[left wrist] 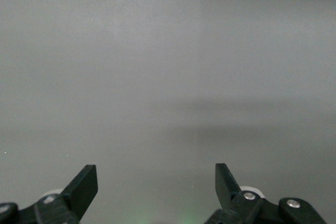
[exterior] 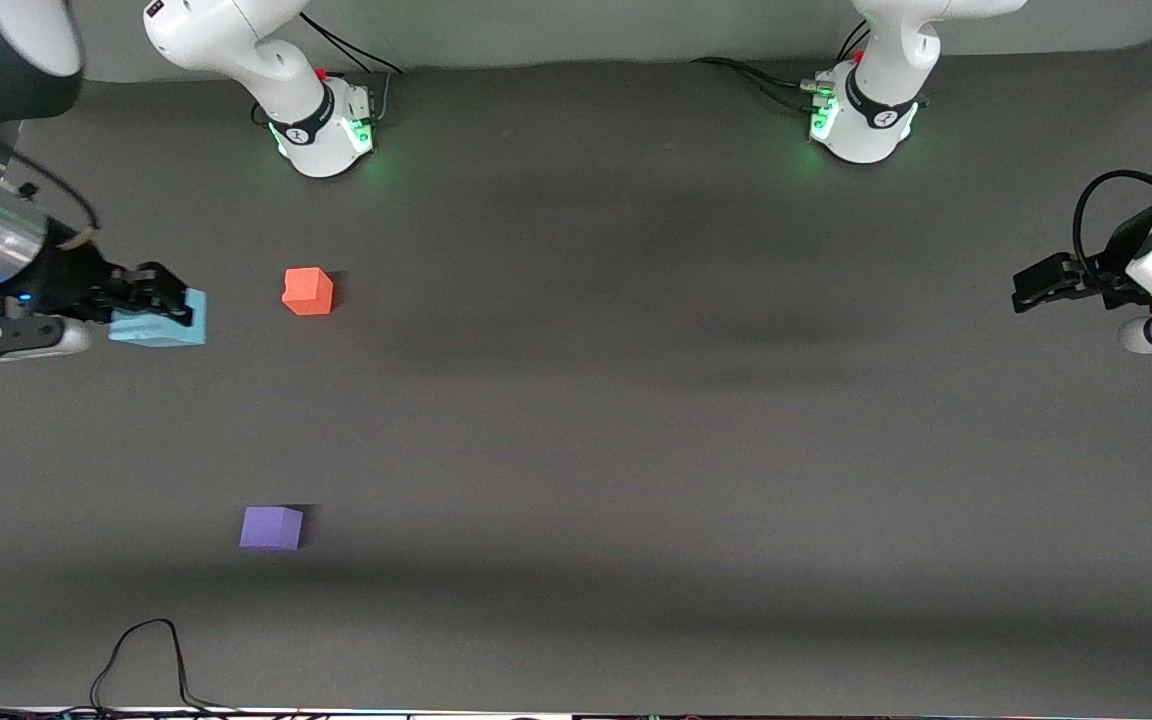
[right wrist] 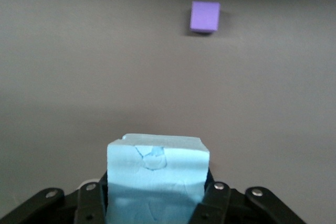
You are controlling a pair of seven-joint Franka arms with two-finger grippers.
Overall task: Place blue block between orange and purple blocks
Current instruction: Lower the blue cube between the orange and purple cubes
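My right gripper (exterior: 164, 312) is shut on the light blue block (exterior: 161, 322) and holds it above the table at the right arm's end, beside the orange block (exterior: 308, 291). In the right wrist view the blue block (right wrist: 156, 179) fills the space between the jaws, with the purple block (right wrist: 205, 16) farther off. The purple block (exterior: 272, 527) lies on the table nearer to the front camera than the orange block. My left gripper (exterior: 1024, 290) waits open and empty at the left arm's end; its fingers (left wrist: 84, 184) stand wide apart over bare table.
The table (exterior: 636, 420) is a dark grey mat. The two arm bases (exterior: 326, 125) stand along its edge farthest from the front camera. A black cable (exterior: 146, 650) loops on the edge nearest the front camera.
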